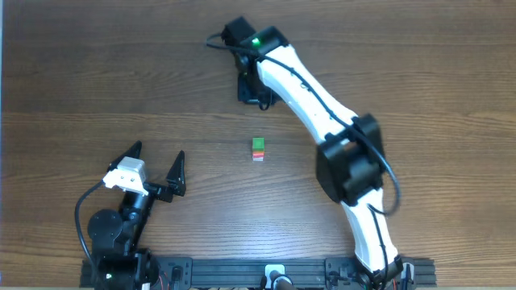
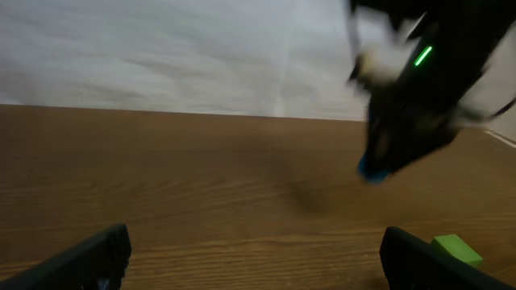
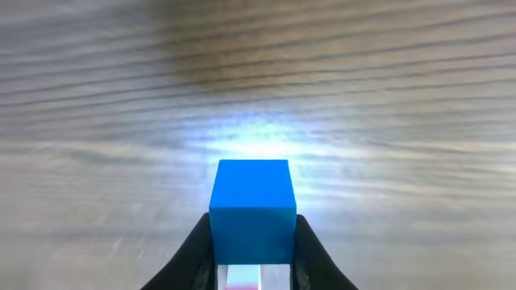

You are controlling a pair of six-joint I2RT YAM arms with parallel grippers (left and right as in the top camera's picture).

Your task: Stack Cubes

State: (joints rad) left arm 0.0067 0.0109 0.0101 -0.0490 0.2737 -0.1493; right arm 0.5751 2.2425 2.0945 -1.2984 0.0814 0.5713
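Blue cube (image 3: 251, 205) pinched between the right gripper's (image 3: 252, 238) fingers, jutting past their tips, held above the table (image 1: 435, 89), probably for carrying to the green cube (image 1: 258, 144) atop the red cube (image 1: 258, 154), well apart from those fingers; left gripper (image 1: 158, 151) fingers spread wide, empty

**Left arm** (image 1: 121, 229): folded close to its base at the lower left of the top view. The left claw (image 1: 160, 151) points away from the base, held level, with its two fingers (image 1: 176, 171) spread wide apart.

**Right arm** (image 1: 310, 101): extended far from its base, bent at the elbow, and leaning across the midline toward the left. A green lamp (image 1: 256, 40) is lit at its wrist. The right claw (image 3: 251, 246) points downward, its fingers (image 3: 310, 251) closed against opposite sides of a blue cube (image 3: 251, 201).
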